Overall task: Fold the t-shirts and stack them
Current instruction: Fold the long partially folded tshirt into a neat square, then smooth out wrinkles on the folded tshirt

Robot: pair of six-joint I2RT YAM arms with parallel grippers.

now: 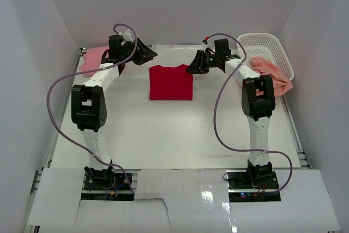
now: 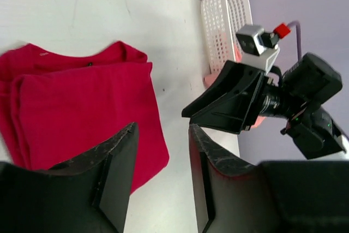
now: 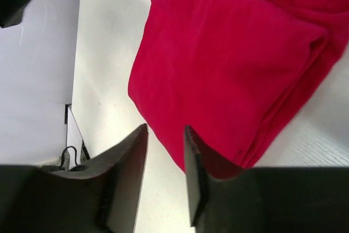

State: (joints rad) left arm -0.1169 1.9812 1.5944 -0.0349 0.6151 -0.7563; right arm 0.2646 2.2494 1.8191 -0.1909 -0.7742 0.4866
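Three soft shirts: the red shirt point(image 1: 170, 82) lies folded square mid table point(image 1: 163, 135), the pink shirt point(image 1: 92, 59) folded far left, the salmon shirt point(image 1: 272, 75) draped over the lattice basket point(image 1: 270, 42) rim. The left gripper point(image 2: 162, 129) and right gripper point(image 3: 165, 129) flank the red shirt, fingers parted, empty.

The folded t-shirt point(image 1: 170, 82) lies on the table point(image 1: 163, 135) toward its far side, between the left gripper point(image 1: 150, 54) and the right gripper point(image 1: 192, 68). A second t-shirt point(image 1: 92, 58) lies in the far left corner. A third t-shirt point(image 1: 270, 72) hangs over the near rim of the lattice basket point(image 1: 267, 45) at far right.
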